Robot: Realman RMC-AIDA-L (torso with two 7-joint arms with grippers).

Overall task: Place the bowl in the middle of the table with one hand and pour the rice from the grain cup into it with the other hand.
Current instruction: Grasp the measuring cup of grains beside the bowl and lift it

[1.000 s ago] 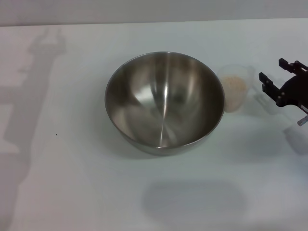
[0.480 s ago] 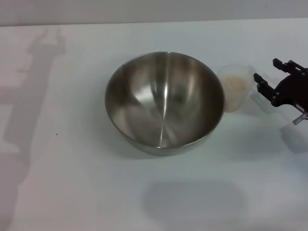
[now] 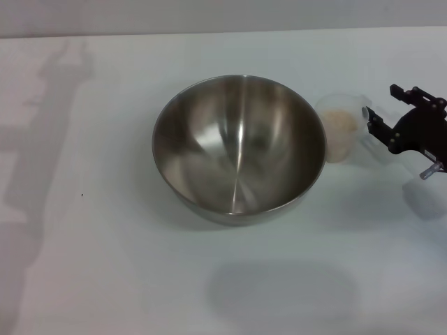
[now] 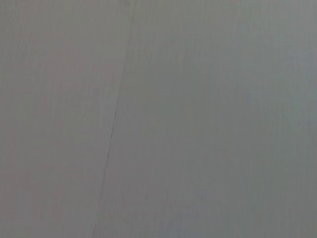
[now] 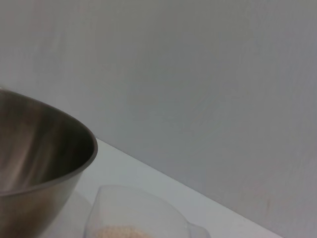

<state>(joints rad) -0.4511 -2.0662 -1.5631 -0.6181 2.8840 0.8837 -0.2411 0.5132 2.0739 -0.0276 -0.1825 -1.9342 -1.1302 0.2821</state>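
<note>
The large round stainless-steel bowl sits mid-table; the small clear plastic grain cup, holding pale rice, stands just right of it, upright. The black right gripper, fingers spread and empty, lies immediately right of the cup, so the nearer arm. The left gripper is out of view; the cup's base is cut off in the right wrist view

One stainless-steel mixing bowl, upright on table. One clear plastic grain cup with handle, upright just beside bowl. One heap of rice, inside cup. One gripper in head view: right gripper, two dark fingers, spread apart. One white table. Right wrist view shows same bowl, same cup, same rice: no extra items. Left wrist view: only plain grey surface.
</note>
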